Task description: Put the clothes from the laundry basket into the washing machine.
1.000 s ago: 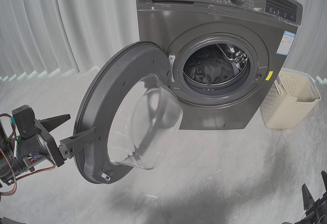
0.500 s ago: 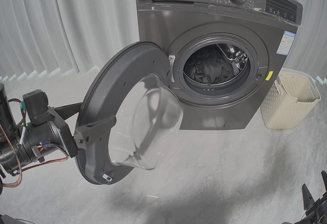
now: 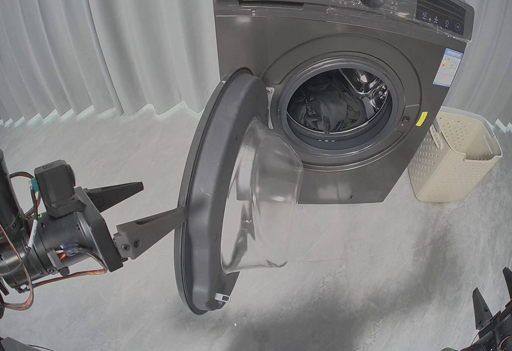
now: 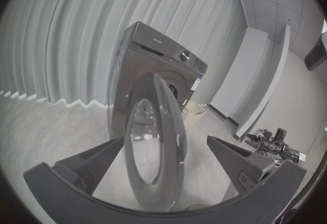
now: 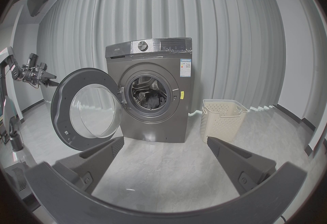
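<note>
The grey washing machine [image 3: 341,11] stands ahead, with dark clothes [image 3: 328,107] lying in its drum. Its round door [image 3: 213,181] hangs about half open, edge-on to me. My left gripper [image 3: 162,198] is open at the lower left, one finger resting against the door's outer face near the rim. In the left wrist view the door [image 4: 160,139] stands between the spread fingers of the left gripper [image 4: 164,139]. The cream laundry basket [image 3: 453,160] sits on the floor right of the machine. My right gripper [image 5: 164,139] is open and holds nothing, low and well back from the machine [image 5: 153,54].
Grey curtains [image 3: 106,21] hang behind the machine. Bare grey floor [image 3: 346,272] spreads in front of the machine and basket. The basket [image 5: 221,119] stands close against the machine's side.
The door has swung from wide open to about half shut. My left gripper moved forward and to the right against the door's outer face. The right arm has not moved.
</note>
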Motion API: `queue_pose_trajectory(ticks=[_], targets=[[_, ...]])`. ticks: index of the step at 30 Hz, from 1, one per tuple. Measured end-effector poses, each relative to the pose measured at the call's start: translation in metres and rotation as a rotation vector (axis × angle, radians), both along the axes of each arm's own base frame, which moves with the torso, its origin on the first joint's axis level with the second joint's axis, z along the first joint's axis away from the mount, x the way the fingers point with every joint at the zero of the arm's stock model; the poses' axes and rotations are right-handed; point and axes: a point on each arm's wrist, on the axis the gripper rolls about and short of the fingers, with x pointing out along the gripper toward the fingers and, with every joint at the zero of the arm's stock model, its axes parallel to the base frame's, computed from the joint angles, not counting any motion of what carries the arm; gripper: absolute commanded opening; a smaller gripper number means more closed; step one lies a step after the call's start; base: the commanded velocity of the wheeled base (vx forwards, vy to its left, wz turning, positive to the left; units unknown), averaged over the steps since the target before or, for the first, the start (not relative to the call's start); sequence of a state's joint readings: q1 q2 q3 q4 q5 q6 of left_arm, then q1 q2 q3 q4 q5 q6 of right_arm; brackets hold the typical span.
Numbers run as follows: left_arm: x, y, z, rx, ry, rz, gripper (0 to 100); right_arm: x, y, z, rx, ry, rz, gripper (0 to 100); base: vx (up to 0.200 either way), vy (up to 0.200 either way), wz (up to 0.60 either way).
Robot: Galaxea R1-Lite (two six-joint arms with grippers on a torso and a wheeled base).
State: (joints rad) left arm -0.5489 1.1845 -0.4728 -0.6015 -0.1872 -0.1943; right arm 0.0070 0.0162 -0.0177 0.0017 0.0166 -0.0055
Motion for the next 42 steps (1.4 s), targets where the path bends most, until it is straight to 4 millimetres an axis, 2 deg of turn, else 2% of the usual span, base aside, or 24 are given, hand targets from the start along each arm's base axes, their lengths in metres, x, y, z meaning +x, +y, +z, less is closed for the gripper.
queue_pose_trajectory(ticks=[10,16,25,33,42], targets=[[0.003,0.035,-0.003,0.021,-0.022,0.193,100,0.000,0.000,0.000,0.000,0.000,0.000,100,0.000,0.000,0.00],[0.015,0.036,-0.013,0.052,0.019,0.218,100,0.000,0.000,0.000,0.000,0.000,0.000,100,0.000,0.000,0.00],[0.030,0.012,-0.028,0.105,0.077,0.120,100,0.000,0.000,0.000,0.000,0.000,0.000,100,0.000,0.000,0.00],[0.038,-0.011,-0.033,0.089,0.049,0.033,100,0.000,0.000,0.000,0.000,0.000,-0.001,100,0.000,0.000,0.00],[0.057,-0.041,-0.036,0.072,0.020,-0.031,100,0.000,0.000,0.000,0.000,0.000,0.000,100,0.000,0.000,0.00]])
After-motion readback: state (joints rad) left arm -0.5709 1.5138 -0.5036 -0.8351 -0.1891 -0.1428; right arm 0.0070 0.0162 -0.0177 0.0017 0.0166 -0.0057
